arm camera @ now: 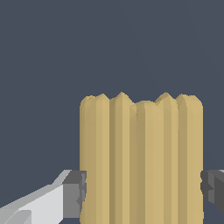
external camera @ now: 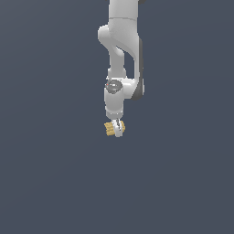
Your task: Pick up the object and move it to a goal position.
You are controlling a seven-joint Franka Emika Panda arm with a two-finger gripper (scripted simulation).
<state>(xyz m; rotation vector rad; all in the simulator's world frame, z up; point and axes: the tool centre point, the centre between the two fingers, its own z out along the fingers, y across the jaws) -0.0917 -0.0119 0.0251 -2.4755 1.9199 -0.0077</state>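
Observation:
The object [external camera: 109, 128] is a small yellow-tan ribbed block at the tip of the white arm in the exterior view. It fills the wrist view as a tall ribbed tan block [arm camera: 141, 157]. My gripper [external camera: 117, 130] is shut on it, pointing straight down. A dark finger pad [arm camera: 75, 194] presses one side of the block and the other pad [arm camera: 213, 188] touches the opposite side. Part of the block sticks out toward the exterior view's left of the fingers.
Only a uniform dark grey-blue surface surrounds the arm in both views. No other object or goal marker shows.

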